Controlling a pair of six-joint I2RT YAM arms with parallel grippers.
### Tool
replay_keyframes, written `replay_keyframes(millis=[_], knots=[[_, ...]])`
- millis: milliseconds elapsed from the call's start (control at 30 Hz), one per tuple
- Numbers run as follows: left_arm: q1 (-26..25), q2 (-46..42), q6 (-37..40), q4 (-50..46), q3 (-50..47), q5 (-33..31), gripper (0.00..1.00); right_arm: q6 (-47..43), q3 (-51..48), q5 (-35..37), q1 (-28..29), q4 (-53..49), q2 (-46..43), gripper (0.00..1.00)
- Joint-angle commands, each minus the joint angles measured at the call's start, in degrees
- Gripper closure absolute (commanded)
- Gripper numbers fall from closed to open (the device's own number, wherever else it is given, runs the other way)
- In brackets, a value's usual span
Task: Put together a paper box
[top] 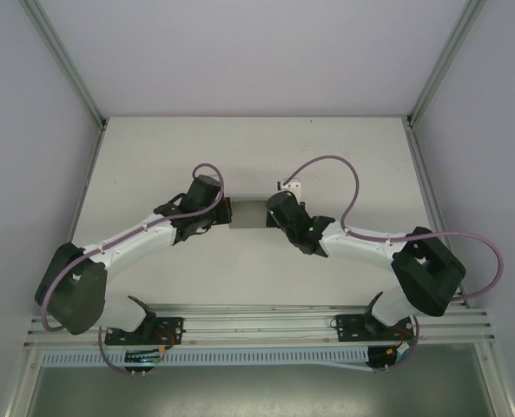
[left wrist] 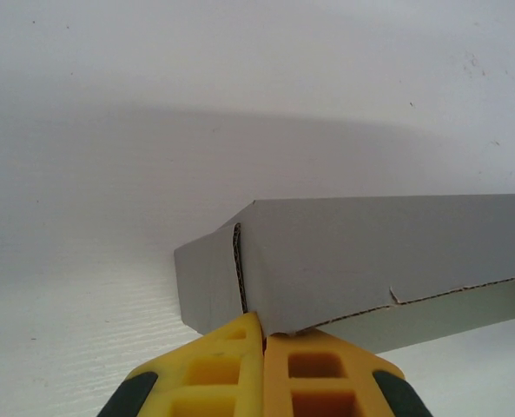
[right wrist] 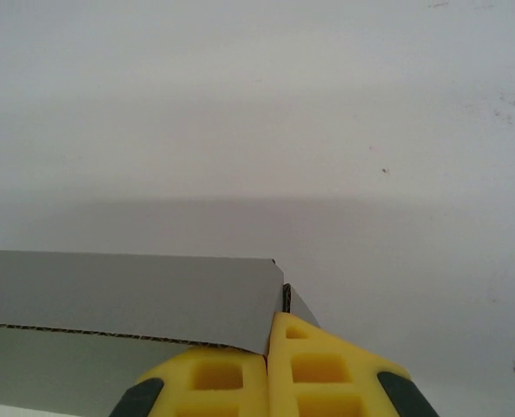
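- At table (top: 326, 156) centre, paper box (top: 248, 214) spans between both arms.
- Left gripper (left wrist: 263, 337) clamped tight on its left end.
- Right gripper (right wrist: 268, 334) clamped tight on right end.

Lab enclosure, white table (top: 240, 148), aluminium frame (top: 66, 65), plain walls (top: 257, 52)

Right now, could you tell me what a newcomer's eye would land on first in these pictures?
The grey paper box, at the middle of the white table, stands out first. The left hand is shut on one end and the right hand on the other, their yellow fingers pinching its card edges.
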Motion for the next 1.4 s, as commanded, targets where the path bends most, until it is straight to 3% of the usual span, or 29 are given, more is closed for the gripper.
replay_keyframes(millis=[0, 200, 433, 733, 1000, 1367], knots=[[-0.2, 4.7, -1.0, -13.5, -4.7, 3.3, 1.00, -4.0, -8.8, -10.3, -0.3, -4.2, 4.2, 1.00], [-0.2, 5.3, 0.1, -14.7, -3.5, 3.0, 1.00, -11.3, -1.9, -12.3, -1.6, -9.5, -0.3, 0.94], [-0.2, 5.1, 1.5, -14.4, -2.7, 3.6, 1.00, -12.5, 3.9, -19.0, -4.8, -12.2, -6.8, 0.50], [-0.2, 5.8, 4.1, -16.1, 0.0, 3.5, 1.00, -8.3, 5.7, -20.0, -11.4, -7.4, -8.3, 0.27], [-0.2, 6.2, 5.1, -17.1, 1.5, 3.0, 1.00, -6.4, 11.5, -19.6, -15.3, -12.1, -2.8, 0.25], [-0.2, 5.4, 6.6, -17.8, 3.1, 2.5, 1.00, -2.0, 4.9, -23.7, -16.3, -9.3, 2.0, 0.28]])
